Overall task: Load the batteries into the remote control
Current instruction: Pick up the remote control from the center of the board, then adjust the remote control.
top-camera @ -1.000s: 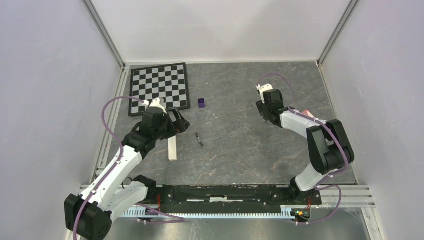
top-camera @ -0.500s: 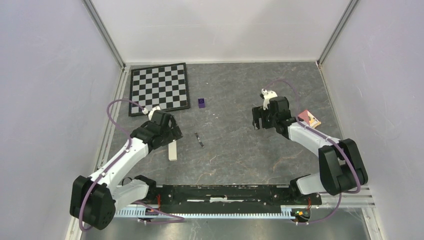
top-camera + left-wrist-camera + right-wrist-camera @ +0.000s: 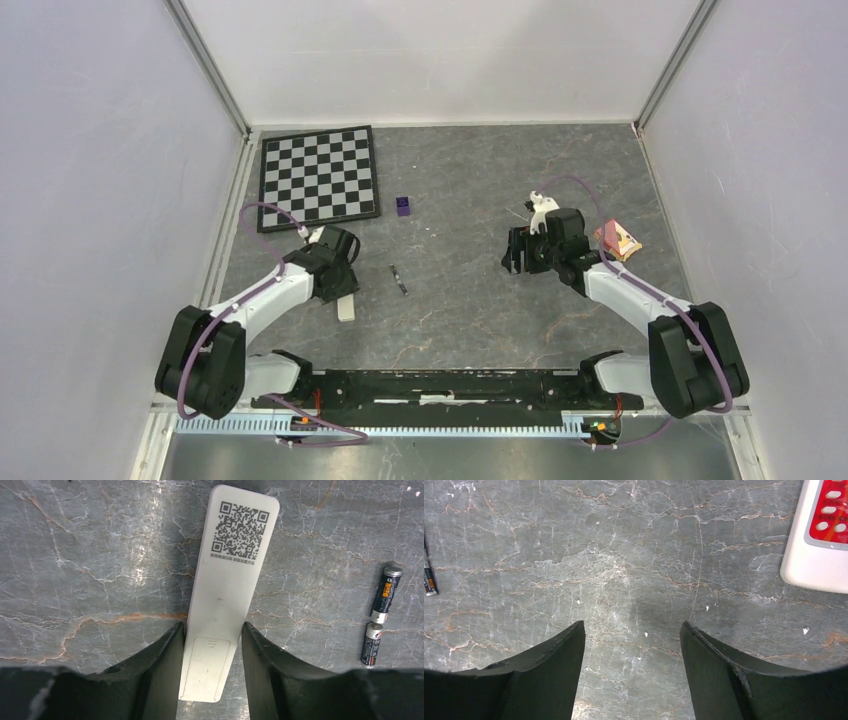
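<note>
Marbled worktop: left claw (image 3: 212, 628) clamps remote control (image 3: 230, 580) cover-side up, likely steadying it; right claw (image 3: 632, 627) apart, empty.

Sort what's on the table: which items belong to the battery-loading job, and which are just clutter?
Job:
- white remote, lying back side up
- two batteries, loose on the table beside it

Clutter:
- chessboard
- purple cube
- red-faced remote
</note>
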Robot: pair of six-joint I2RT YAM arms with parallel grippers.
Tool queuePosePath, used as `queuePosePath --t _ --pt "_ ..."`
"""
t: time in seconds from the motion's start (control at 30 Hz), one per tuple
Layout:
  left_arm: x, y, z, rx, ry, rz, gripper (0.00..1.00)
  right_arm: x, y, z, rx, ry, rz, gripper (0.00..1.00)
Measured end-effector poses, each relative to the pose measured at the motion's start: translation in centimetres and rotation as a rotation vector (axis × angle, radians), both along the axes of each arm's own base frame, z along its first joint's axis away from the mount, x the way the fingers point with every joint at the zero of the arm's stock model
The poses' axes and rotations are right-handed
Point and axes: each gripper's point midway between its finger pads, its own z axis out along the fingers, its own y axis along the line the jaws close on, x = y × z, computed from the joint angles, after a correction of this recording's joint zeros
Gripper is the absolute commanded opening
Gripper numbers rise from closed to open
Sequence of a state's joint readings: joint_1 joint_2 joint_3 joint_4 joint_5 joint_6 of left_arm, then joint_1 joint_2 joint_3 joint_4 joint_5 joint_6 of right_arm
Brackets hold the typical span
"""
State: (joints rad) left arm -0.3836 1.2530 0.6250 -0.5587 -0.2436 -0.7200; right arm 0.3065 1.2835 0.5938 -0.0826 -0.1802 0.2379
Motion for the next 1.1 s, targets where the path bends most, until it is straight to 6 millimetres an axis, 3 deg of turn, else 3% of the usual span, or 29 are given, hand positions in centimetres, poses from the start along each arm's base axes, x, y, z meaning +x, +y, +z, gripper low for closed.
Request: queuePosePath --t 0.13,0.3,0.4,0.6,0.8,1.1 --pt "0.1 -0.2 -0.2 -0.004 0.005 -0.004 0.48 -0.2 0.3 0.2 0.021 0.004 0.009 0.73" --pt "0.2 -0.3 -0.5 0.010 0.023 -0.020 0.17 -0.7 1.2 0.3 0.048 0.013 0.046 0.76" --pt "0.2 -0.4 -0.4 0.018 0.019 -0.029 0.07 -1.2 2.4 0.5 0.063 0.012 0.091 0.79" --pt "0.6 -1.1 0.9 -0.011 -0.036 -0.043 0.05 -3.5 7.3 1.7 0.110 -0.019 0.236 0.83" --pt "1.3 -3.0 5.0 -0.153 -0.176 -0.058 0.05 -5.6 13.6 7.4 0.322 -0.171 0.352 0.85" --pt "1.7 -9.1 8.5 -0.473 -0.230 -0.120 0.05 -8.9 18.6 11.1 0.513 -0.207 0.363 0.89"
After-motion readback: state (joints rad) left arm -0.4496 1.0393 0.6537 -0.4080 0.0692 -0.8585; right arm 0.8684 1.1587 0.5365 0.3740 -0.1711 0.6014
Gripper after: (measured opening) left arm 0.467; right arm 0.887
